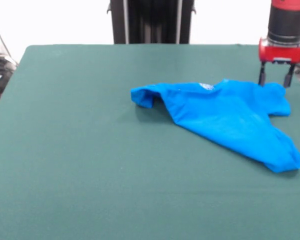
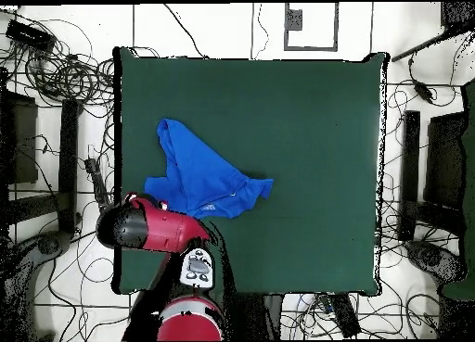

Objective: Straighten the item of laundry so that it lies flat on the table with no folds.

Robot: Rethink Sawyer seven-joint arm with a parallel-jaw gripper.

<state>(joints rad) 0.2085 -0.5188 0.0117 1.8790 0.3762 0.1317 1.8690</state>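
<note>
Item: blue T-shirt (image 1: 225,117), crumpled and folded over on the green counter (image 1: 80,160), toward its edge. Our hand (image 1: 275,79) hovers at the shirt's far corner, fingers apart, empty. We judge it best to pinch one layer only, then draw outward slowly.

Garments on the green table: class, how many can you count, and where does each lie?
1. A crumpled blue T-shirt lies on the table, just below the open gripper; nothing visible suggests another underneath.
</note>
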